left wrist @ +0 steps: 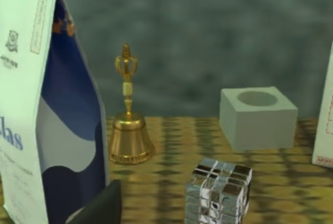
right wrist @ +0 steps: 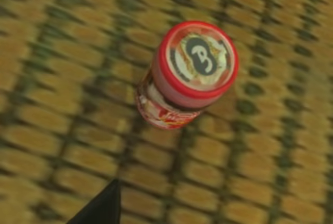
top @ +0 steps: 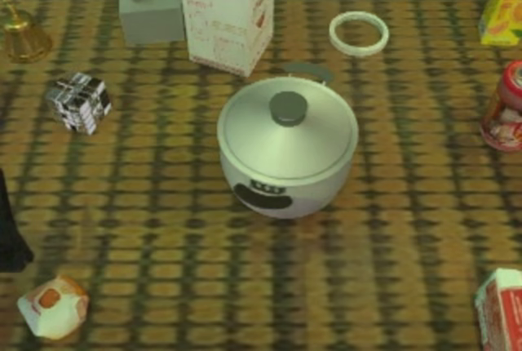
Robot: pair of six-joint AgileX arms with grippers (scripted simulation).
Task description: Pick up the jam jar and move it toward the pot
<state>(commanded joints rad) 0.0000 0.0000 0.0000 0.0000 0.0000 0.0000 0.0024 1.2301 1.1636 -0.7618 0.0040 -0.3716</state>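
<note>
The jam jar (top: 505,106), with a red lid and a red-white label, stands upright on the mat at the right edge of the table. In the right wrist view the jam jar (right wrist: 190,73) shows from above, lid up. My right gripper (right wrist: 166,220) hovers over it, open and holding nothing; only one dark fingertip (right wrist: 101,208) shows, well apart from the jar. The pot (top: 287,147), silver-grey with a domed lid and dark knob, sits at the table's middle, far left of the jar. My left arm (top: 10,237) stays parked at the left edge, its gripper (left wrist: 166,220) open.
A red-and-white carton (top: 227,12) and a grey block (top: 151,8) stand behind the pot. A white ring (top: 359,33) and a yellow juice carton (top: 504,8) lie back right. A bell (top: 20,28), a mirror cube (top: 79,102), a small carton (top: 53,306) and a red carton (top: 502,310) ring the edges.
</note>
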